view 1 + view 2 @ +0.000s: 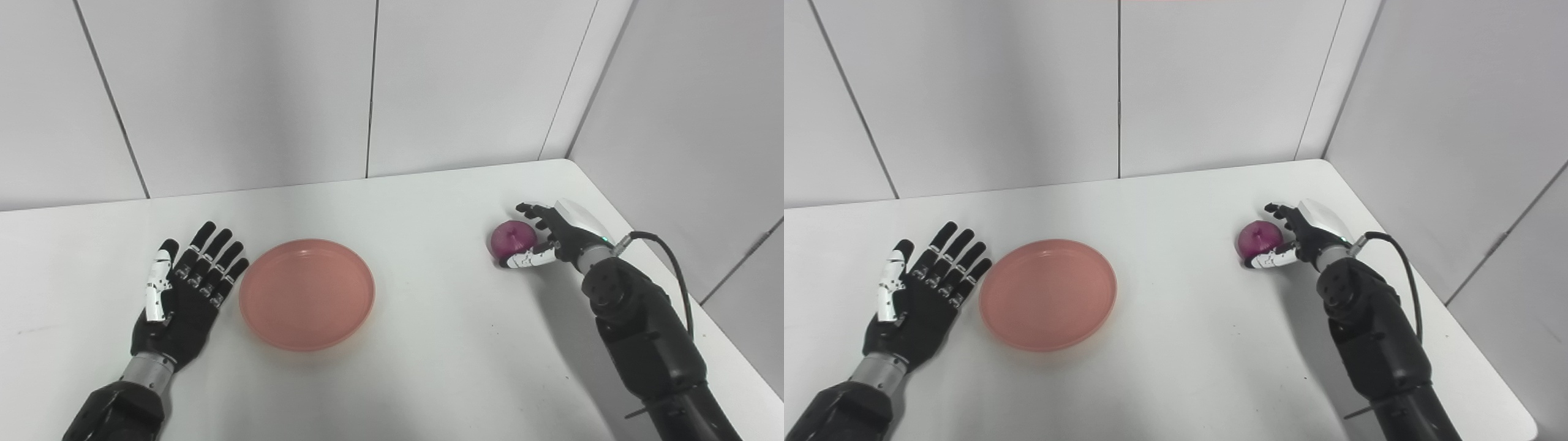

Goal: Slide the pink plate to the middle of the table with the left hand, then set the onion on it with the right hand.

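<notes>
Now the plate is placed and the onion is being gripped.
The plate (307,294) lies flat near the table's (416,367) middle, a little left of it, so the slide looks done; the left hand (184,288) lies flat just beside its left rim, fingers straight and spread, holding nothing. The onion (512,239) sits on the table far right, well apart from the plate, with the right hand (548,240) curled round it (thumb in front, fingers behind), though whether it is firmly gripped is hard to tell. Carrying and placing remain; nothing stands between onion and plate.
</notes>
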